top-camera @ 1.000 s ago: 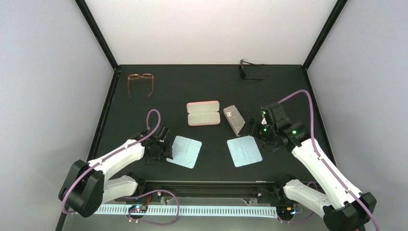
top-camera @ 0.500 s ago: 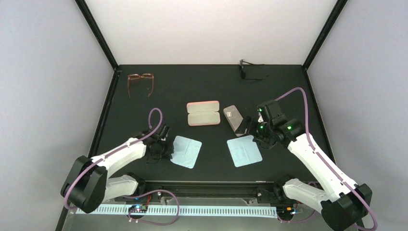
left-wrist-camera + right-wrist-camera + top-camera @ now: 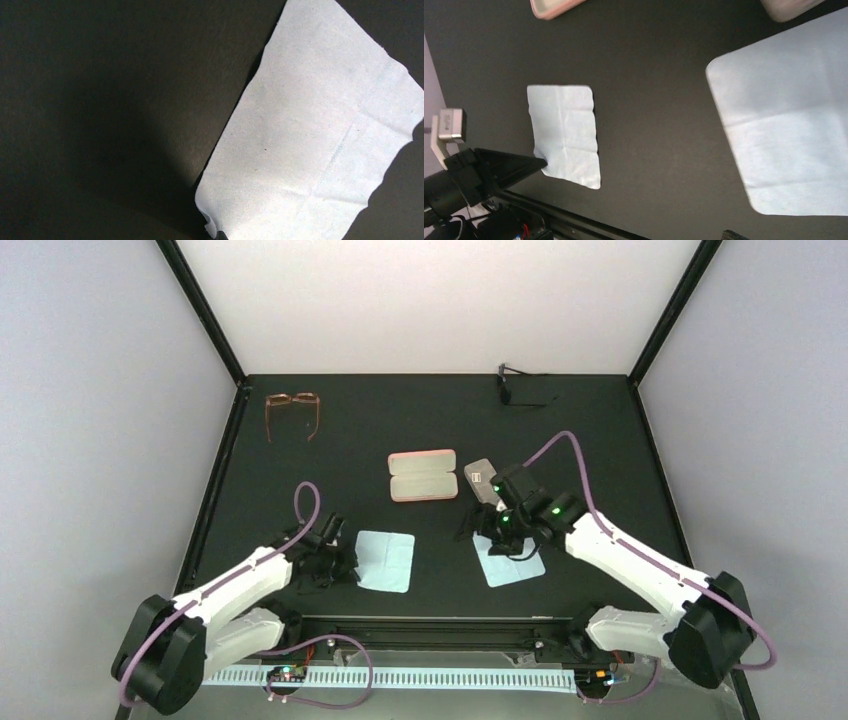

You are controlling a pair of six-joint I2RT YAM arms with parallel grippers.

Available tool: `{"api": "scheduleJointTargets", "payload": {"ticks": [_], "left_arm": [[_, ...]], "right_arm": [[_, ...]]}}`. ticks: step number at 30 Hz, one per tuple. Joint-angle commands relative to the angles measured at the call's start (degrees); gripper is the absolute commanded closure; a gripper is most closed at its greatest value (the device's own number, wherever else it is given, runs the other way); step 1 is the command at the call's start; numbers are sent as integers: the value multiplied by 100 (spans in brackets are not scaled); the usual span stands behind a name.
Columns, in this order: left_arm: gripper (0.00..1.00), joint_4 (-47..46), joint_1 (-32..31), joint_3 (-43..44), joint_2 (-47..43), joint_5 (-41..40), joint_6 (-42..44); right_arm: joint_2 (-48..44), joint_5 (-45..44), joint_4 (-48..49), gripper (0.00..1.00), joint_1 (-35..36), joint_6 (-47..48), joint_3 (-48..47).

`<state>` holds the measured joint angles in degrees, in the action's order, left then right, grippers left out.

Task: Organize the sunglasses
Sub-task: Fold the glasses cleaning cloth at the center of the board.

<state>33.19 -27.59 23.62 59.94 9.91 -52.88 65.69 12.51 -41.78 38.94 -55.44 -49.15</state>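
My right hand (image 3: 482, 532) has swung in from the right of the frame. It now hangs over the upper-left corner of the right cloth (image 3: 515, 562), and it is spread. My left hand (image 3: 345, 564) has shifted only a little. It seems pressed together on the lower-left corner of the left cloth (image 3: 388, 562), which has turned squarer with it. I judge I am busy with the cloths and have not started on the glasses.

The sunglasses (image 3: 508, 382) lie at the upper right of the desk (image 3: 400, 420), well apart from both hands. The grey case (image 3: 480, 478) sits just above my right hand, on the way there. The pink case (image 3: 422, 475), seemingly open, is beside it at centre. A brown pair (image 3: 292, 410) lies at upper left.
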Motion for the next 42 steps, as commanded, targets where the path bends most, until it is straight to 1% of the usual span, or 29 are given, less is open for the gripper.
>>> {"api": "scheduleJointTargets", "payload": {"ticks": [1, 7, 9, 12, 14, 19, 23, 27, 31, 35, 38, 42], "left_arm": [[98, 246, -11, -339, -522, 372, -720], [99, 96, -16, -924, -983, 651, -1065], [98, 126, -17, -971, -1018, 617, -997], [98, 318, -18, -966, -1002, 668, -943], [98, 203, -16, -1048, -1042, 789, -971], [98, 121, -9, -1149, -1101, 866, -859], [98, 126, -5, -1129, -1041, 921, -660], [98, 100, -8, -1178, -1011, 964, -527], [99, 134, -1, -1186, -1020, 1010, -410], [98, 170, -8, -1135, -1008, 1017, -308], [98, 195, -9, -1093, -965, 1024, -231], [98, 239, -5, -1070, -932, 998, -169]], "right_arm": [[324, 36, 690, 11, 645, -554, 130], [1041, 39, 1208, 16, 1503, -1117, -31], [1264, 0, 1388, 19, 1695, -1392, -17], [1458, -68, 1743, 24, 1995, -2051, 155], [1550, -198, 2000, 26, 2214, -2456, 243], [2087, -547, 2091, 32, 2617, -3035, 3], [2431, -667, 2247, 37, 2781, -3428, -28], [2739, -825, 2205, 43, 2836, -3529, -180], [3094, -889, 2223, 55, 2836, -3552, -358], [3220, -1058, 2156, 62, 2838, -3650, -395], [3247, -1230, 2020, 64, 2829, -3684, -374], [3369, -1252, 2070, 66, 2817, -3654, -297]]}}
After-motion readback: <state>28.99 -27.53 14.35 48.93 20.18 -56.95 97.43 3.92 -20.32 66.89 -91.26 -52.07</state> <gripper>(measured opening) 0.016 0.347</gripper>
